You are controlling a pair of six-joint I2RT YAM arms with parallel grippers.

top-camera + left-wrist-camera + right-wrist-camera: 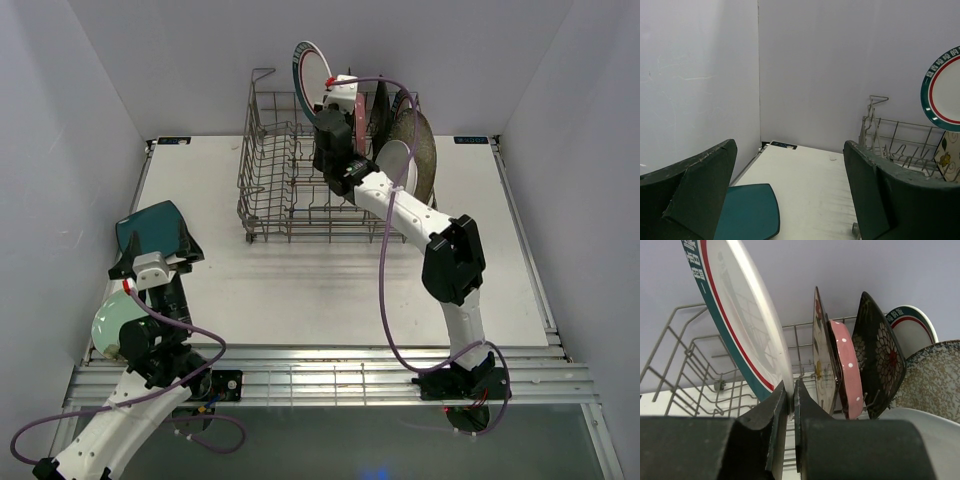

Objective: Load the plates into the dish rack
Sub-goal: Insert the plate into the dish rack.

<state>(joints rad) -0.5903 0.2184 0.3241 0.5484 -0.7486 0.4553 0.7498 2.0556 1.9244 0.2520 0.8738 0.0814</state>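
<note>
The right gripper (791, 390), clamped on the round plate (745, 325), should lower it upright into rack (685, 355) tines below its jaws, clear of the cream plate (820, 355) just beside them; the left gripper (790, 150) gapes empty.

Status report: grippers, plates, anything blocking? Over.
Right gripper shut on teal-rimmed plate at dish rack. Left gripper open over teal square plate. Pale green plate unloaded. No blockage seen.

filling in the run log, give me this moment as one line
right pincer: shut on teal-rimmed plate, upright over dish rack | left pincer: open above teal square plate | not yet racked: pale green plate
</note>
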